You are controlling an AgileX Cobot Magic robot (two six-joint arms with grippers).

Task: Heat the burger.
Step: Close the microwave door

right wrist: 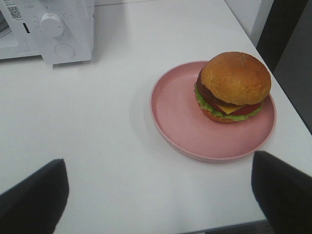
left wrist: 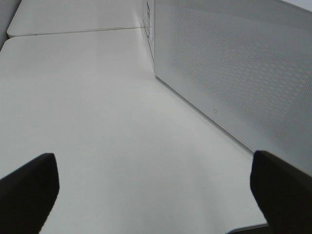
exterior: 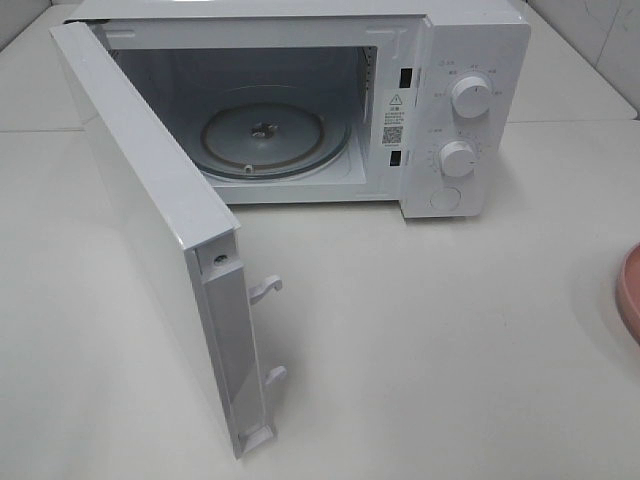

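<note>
A burger [right wrist: 233, 87] with an orange-brown bun, a green leafy layer, a red slice and a yellow cheese slice sits on a round pink plate [right wrist: 180, 112], off-centre, close to one side of the rim. The plate rests on a white table [exterior: 430, 340] at its right side; in the high view only a sliver of the plate's rim shows at the right edge, and the burger itself is out of frame there.

The burger is likely light and soft, with loose layers that could slide or squash under a pinch. The stiff, raised plate rim looks the safer place to take hold, carrying burger and plate together and kept level.

The right gripper [right wrist: 161, 200] hovers near the plate with its jaws spread wide, holding nothing. The left gripper [left wrist: 156, 195] is equally wide open and empty, beside the microwave door [exterior: 150, 220].

At the far side of the table the white microwave [exterior: 470, 110] stands with that door swung fully open to the left. Its glass turntable [exterior: 265, 140] is bare.
</note>
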